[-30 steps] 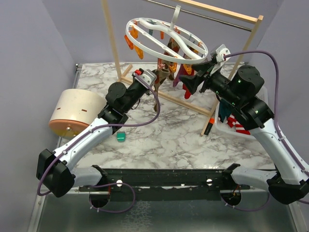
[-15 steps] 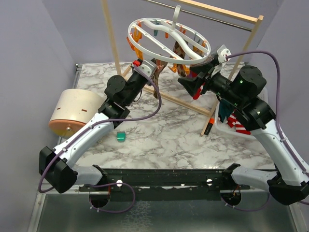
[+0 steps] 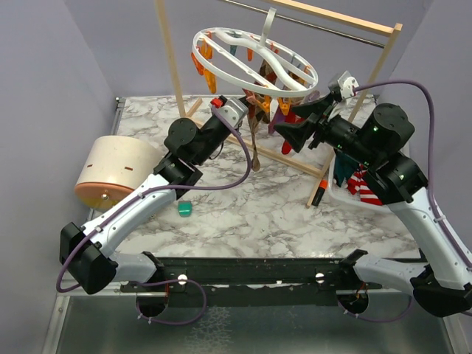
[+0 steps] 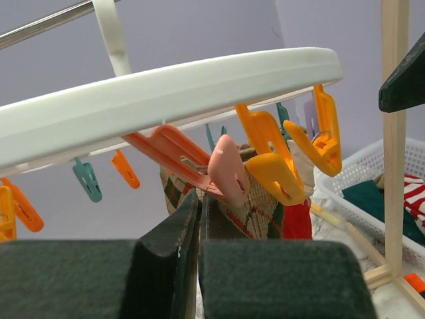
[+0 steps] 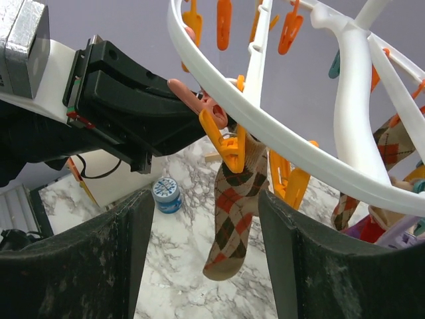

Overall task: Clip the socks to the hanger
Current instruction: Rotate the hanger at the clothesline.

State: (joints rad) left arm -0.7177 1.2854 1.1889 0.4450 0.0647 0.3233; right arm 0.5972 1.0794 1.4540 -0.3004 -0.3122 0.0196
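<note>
The white ring hanger (image 3: 221,66) hangs tilted from the rack bar, with orange and teal clips below it and several socks clipped on its far side. It also shows in the left wrist view (image 4: 166,93) and the right wrist view (image 5: 279,136). A brown patterned sock (image 3: 255,147) hangs under the ring's near rim at an orange clip (image 5: 226,143). My left gripper (image 3: 242,114) is up at that rim, beside a pink clip (image 4: 226,169), jaws shut on the sock's top edge (image 4: 255,212). My right gripper (image 5: 206,252) is open and empty, fingers to the right of the sock (image 5: 232,212) without touching it.
The wooden rack frame (image 3: 171,66) stands at the back of the marble table. A white basket (image 3: 383,203) at the right holds more socks. A round beige container (image 3: 118,173) sits at the left, and a small blue jar (image 3: 184,209) lies near it.
My left gripper rose with the brown sock to the ring's near rim. The ring stayed tilted. The sock now hangs straight down. My right gripper shifted slightly.
</note>
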